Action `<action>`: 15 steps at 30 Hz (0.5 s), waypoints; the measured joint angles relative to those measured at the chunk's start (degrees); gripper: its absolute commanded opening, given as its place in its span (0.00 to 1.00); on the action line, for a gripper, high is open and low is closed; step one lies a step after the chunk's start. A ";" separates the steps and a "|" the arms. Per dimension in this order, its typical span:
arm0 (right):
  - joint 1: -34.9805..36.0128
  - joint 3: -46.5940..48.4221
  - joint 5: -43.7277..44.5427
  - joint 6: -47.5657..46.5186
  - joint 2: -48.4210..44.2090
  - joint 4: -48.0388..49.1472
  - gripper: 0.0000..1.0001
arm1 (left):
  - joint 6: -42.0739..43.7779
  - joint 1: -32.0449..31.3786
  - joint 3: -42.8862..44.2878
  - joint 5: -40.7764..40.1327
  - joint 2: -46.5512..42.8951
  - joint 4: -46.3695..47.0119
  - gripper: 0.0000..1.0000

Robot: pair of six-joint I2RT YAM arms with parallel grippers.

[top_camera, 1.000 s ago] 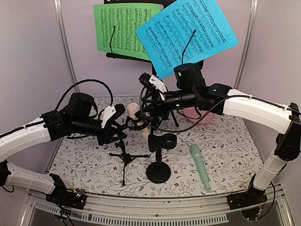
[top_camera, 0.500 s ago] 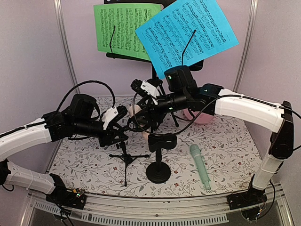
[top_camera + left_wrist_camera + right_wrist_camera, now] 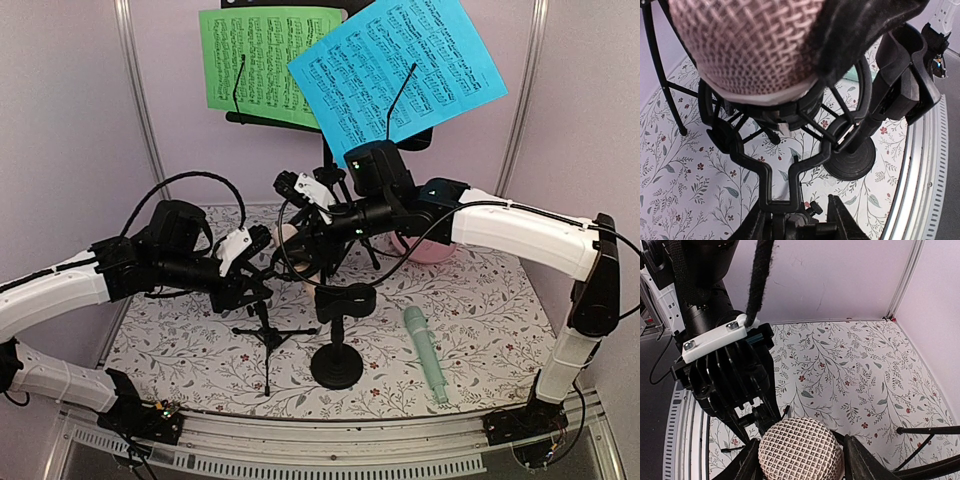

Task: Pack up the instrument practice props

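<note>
A pale-pink microphone (image 3: 284,238) sits in the black shock mount of a small tripod mic support (image 3: 266,335). My left gripper (image 3: 254,270) is shut on that mount's stem (image 3: 781,202), under the mic's mesh head (image 3: 747,45). My right gripper (image 3: 300,238) comes from the right, and its fingers (image 3: 748,465) close on either side of the mesh head (image 3: 800,447). A mint-green microphone (image 3: 425,352) lies on the table at the right. A round-base mic support (image 3: 337,345) stands in front. Green (image 3: 262,62) and blue (image 3: 395,75) sheet-music pages rest on the black music desk (image 3: 270,120) at the back.
A round pink dish (image 3: 432,250) stands behind my right arm. The music desk's tripod legs (image 3: 927,430) spread over the floral table cover. Booth walls close in the back and both sides. The metal rail (image 3: 925,175) runs along the near edge.
My right gripper has moved left and down onto the pink microphone's head. My left gripper has stayed on the shock mount, shifting slightly right.
</note>
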 measured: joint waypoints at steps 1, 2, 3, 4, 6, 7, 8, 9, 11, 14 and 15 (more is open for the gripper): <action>0.02 0.00 0.02 -0.04 0.00 -0.02 0.51 | 0.00 -0.02 0.00 -0.02 0.00 -0.07 0.00; 0.07 0.00 0.07 -0.07 0.00 -0.02 0.48 | 0.00 -0.04 0.00 -0.11 0.00 -0.09 0.00; 0.09 0.00 0.13 -0.11 0.00 -0.02 0.46 | 0.00 -0.07 0.00 -0.17 0.00 -0.11 0.00; 0.13 0.00 0.24 -0.15 0.00 -0.02 0.45 | -0.02 -0.09 0.00 -0.26 0.00 -0.13 0.00; 0.15 0.00 0.37 -0.20 0.00 -0.02 0.44 | -0.07 -0.13 0.00 -0.42 0.00 -0.17 0.00; 0.15 0.00 0.37 -0.22 0.00 -0.02 0.44 | -0.09 -0.13 0.00 -0.46 0.00 -0.22 0.00; 0.17 0.00 0.39 -0.22 0.00 -0.02 0.44 | -0.13 -0.15 0.00 -0.50 0.00 -0.26 0.00; 0.20 0.00 0.39 -0.20 0.00 -0.02 0.43 | -0.17 -0.15 0.00 -0.57 0.02 -0.31 0.00; 0.22 0.00 0.39 -0.13 0.00 -0.02 0.43 | -0.24 -0.22 0.00 -0.70 0.07 -0.35 0.00; 0.28 0.00 0.37 0.07 0.00 -0.02 0.43 | -0.28 -0.42 0.00 -1.07 0.26 -0.48 0.00; 0.33 0.00 0.39 0.15 0.00 0.00 0.43 | -0.31 -0.50 0.00 -1.27 0.28 -0.52 0.00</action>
